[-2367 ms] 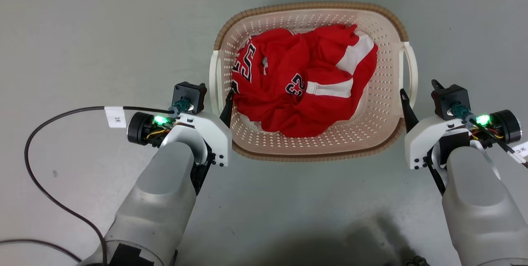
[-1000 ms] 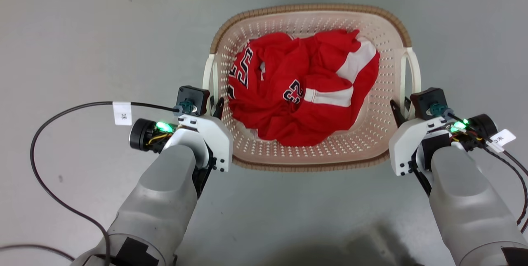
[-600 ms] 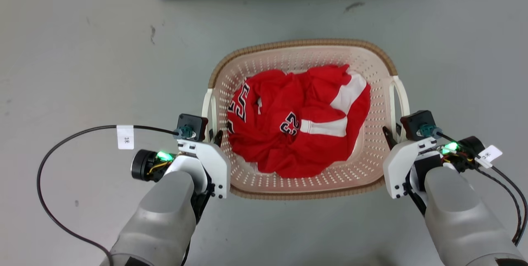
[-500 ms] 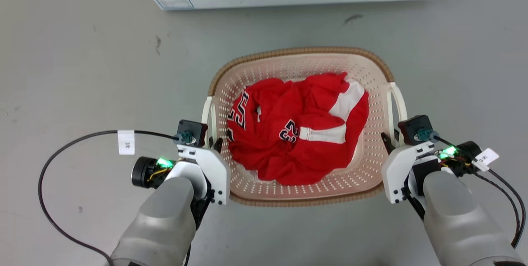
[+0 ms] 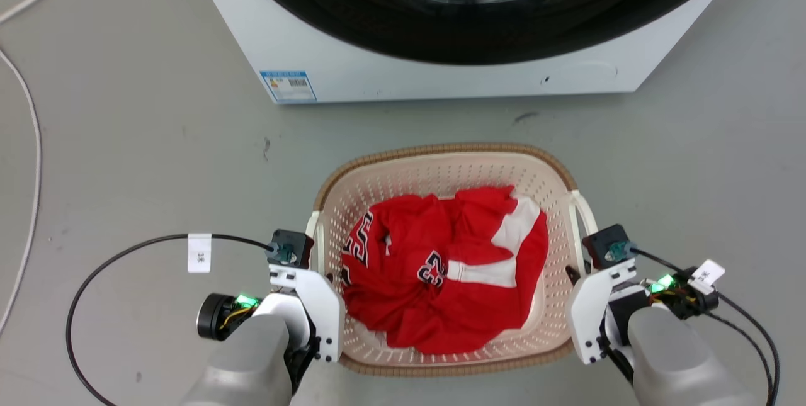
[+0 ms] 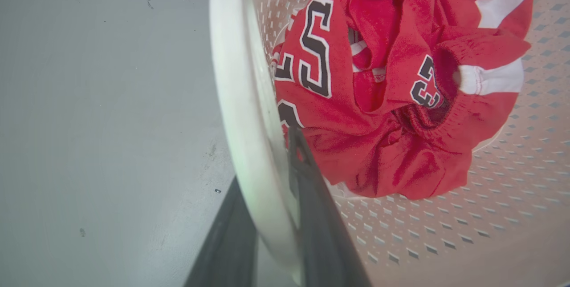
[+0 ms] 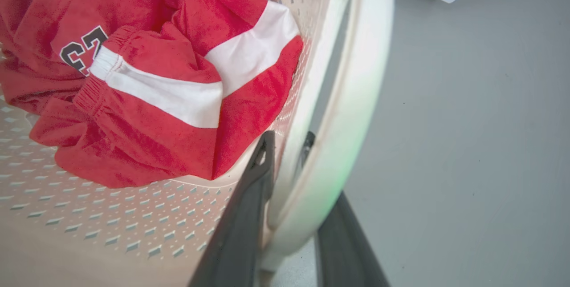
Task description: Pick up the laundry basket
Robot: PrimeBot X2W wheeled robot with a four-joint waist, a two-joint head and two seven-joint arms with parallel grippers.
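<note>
- The basket (image 5: 441, 151) sits at 6 o'clock from the washer (image 5: 378, 72), over the grey floor (image 5: 126, 141), with a red jersey (image 5: 441, 267) heaped inside.
- The left jaws are closed on the left handle (image 6: 240, 100), at the basket's 9 o'clock. One finger lies inside the loop and one outside.
- The right jaws are closed the same way on the right handle (image 7: 356, 100), at 3 o'clock.
- Both grips sit toward the near ends of the handles, about 8 and 4 o'clock, so the far side will probably tend to dip.
- Step in hand, as I judge it: the lift itself. The base has most likely left the floor.
- To do it well, raise both arms at the same rate and height, so the rim stays level and the jersey does not slide.
- Hold the spacing between the arms fixed, since pulling apart or squeezing in would flex the thin handles.
- Stay clear of the washer front at 12 o'clock.
</note>
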